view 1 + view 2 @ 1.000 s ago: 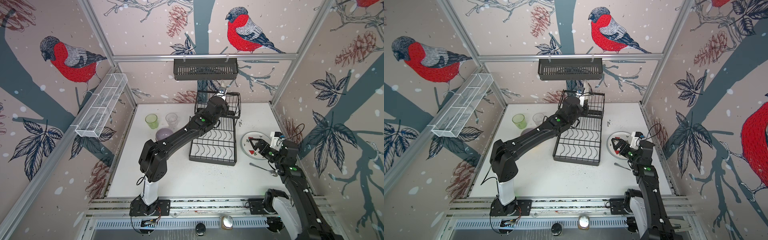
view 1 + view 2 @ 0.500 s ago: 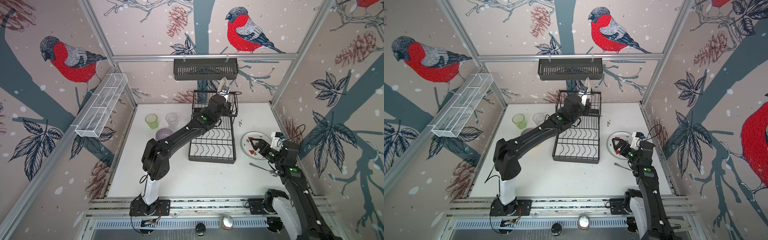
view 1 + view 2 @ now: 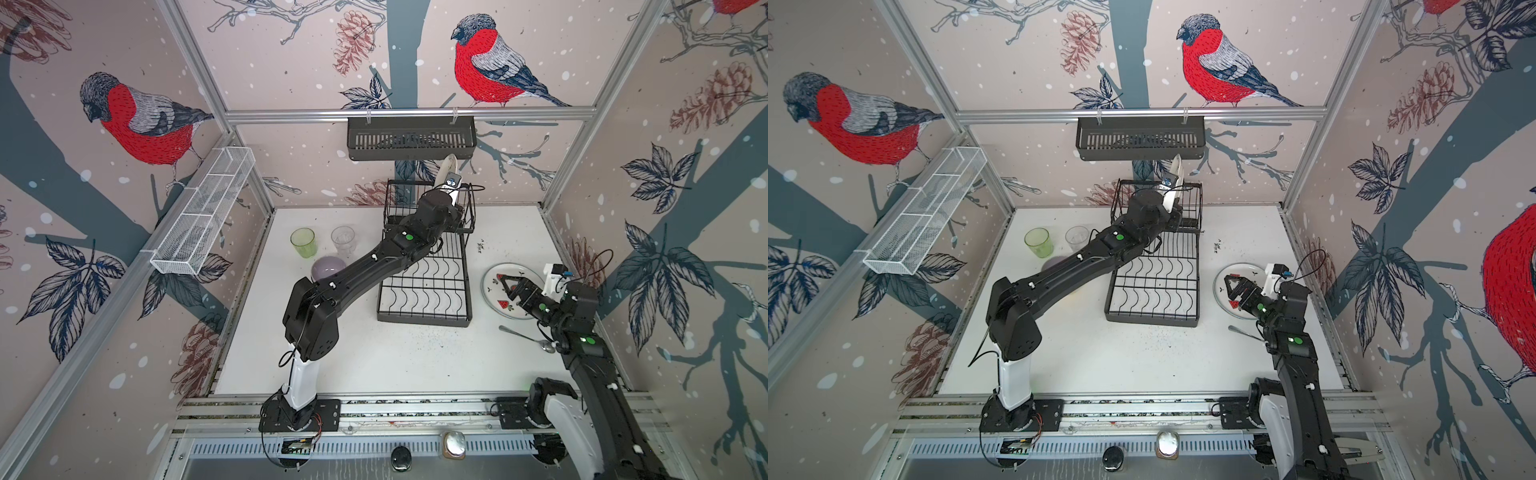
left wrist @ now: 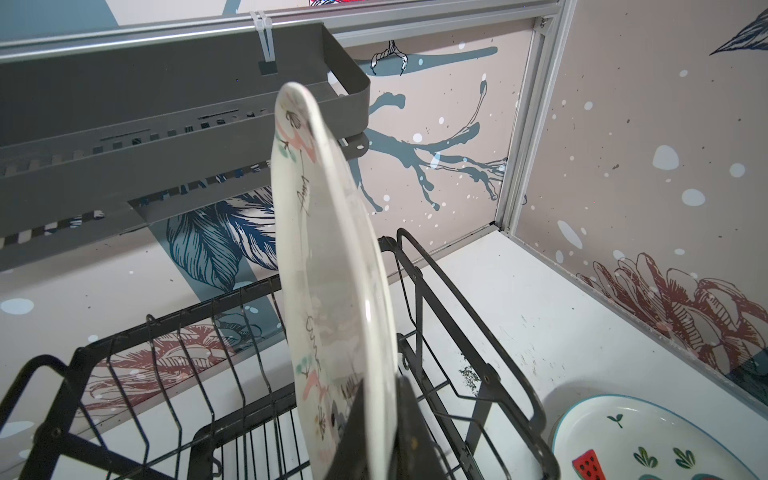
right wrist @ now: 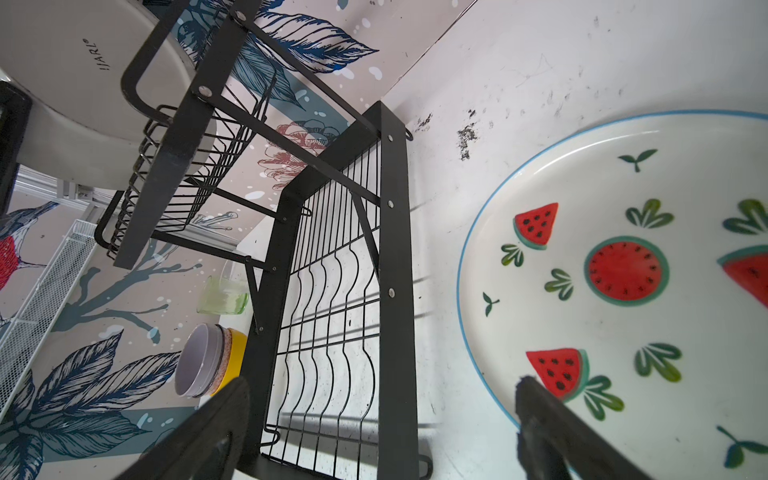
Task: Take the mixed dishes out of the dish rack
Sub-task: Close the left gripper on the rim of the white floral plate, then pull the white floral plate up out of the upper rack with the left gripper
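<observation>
Pinched at its lower rim by left end effector, patterned white plate stands on edge above dish rack top tier, close under shelf basket. Risks clipping basket, or pivoting in thin grip. Right end effector spread, beside rack.

The dish rack is black wire. The floral plate is white with pink and teal blooms; the watermelon plate is white, blue-rimmed, with red slices and green leaves. The bowl is lilac.
</observation>
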`<action>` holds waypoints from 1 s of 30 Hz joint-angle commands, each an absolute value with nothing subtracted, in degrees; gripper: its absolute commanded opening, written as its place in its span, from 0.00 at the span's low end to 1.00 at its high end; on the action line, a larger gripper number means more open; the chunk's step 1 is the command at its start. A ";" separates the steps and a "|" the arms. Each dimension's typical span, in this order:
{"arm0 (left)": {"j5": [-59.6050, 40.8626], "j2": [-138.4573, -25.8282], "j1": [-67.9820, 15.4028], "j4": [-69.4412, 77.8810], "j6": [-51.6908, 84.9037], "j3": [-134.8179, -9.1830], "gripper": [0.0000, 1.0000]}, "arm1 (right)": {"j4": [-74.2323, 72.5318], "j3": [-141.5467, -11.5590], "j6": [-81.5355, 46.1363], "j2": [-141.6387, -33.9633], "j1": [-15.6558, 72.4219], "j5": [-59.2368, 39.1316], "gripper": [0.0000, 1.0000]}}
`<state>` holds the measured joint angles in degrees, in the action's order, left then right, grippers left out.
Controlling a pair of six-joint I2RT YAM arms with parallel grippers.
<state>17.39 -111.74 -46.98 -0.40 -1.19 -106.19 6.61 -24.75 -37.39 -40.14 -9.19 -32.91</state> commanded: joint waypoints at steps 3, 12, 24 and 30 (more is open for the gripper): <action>19.45 -109.52 -46.76 7.27 -5.23 -105.66 0.00 | 7.03 -25.05 -38.14 -38.62 -9.23 -32.32 0.99; 17.71 -106.34 -46.76 10.30 -6.15 -103.28 0.00 | 7.18 -25.35 -39.81 -37.30 -9.23 -33.44 0.99; 16.70 -100.08 -48.48 15.82 -8.94 -96.91 0.00 | 9.03 -26.37 -40.42 -34.57 -9.23 -34.42 1.00; 20.27 -95.09 -53.20 21.18 -14.40 -90.52 0.00 | 8.51 -26.54 -41.30 -34.24 -9.23 -36.20 0.99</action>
<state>18.24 -97.34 -51.44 9.17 -9.61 -91.92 9.04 -25.93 -40.58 -34.37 -9.19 -34.52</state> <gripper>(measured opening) 0.100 0.995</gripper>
